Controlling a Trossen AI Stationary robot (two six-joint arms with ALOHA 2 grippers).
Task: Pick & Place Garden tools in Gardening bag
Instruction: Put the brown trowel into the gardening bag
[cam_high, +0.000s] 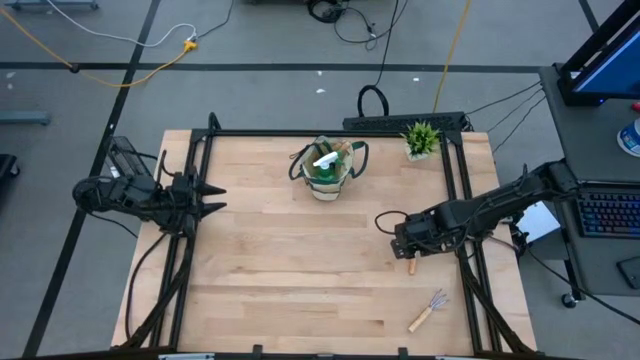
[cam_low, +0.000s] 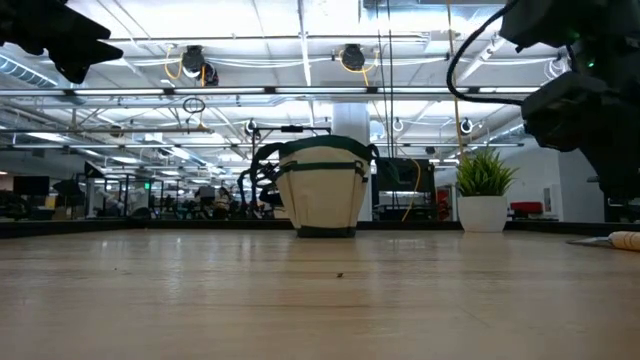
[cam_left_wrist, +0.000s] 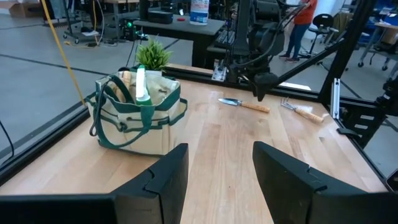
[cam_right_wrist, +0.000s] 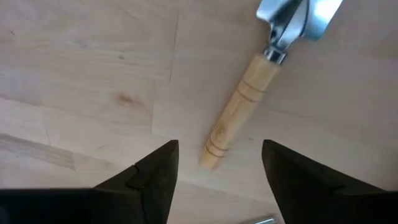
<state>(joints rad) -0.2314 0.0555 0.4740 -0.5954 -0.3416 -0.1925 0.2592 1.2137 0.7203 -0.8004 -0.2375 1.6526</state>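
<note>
A wooden-handled metal trowel lies flat near the bench's right edge. The right gripper hangs over its handle, fingers spread, touching nothing. The beige fabric gardening bag sits by the far edge; the left gripper hovers spread at the left edge.

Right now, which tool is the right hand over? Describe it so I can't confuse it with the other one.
Start at the table's right side, where the right hand hangs open. Directly under it lies the trowel, flat on the wood, nothing gripping it. It has a smooth metal blade on a pale wooden handle, unlike the pronged hand rake lying apart from it, nearer the front edge.
</note>
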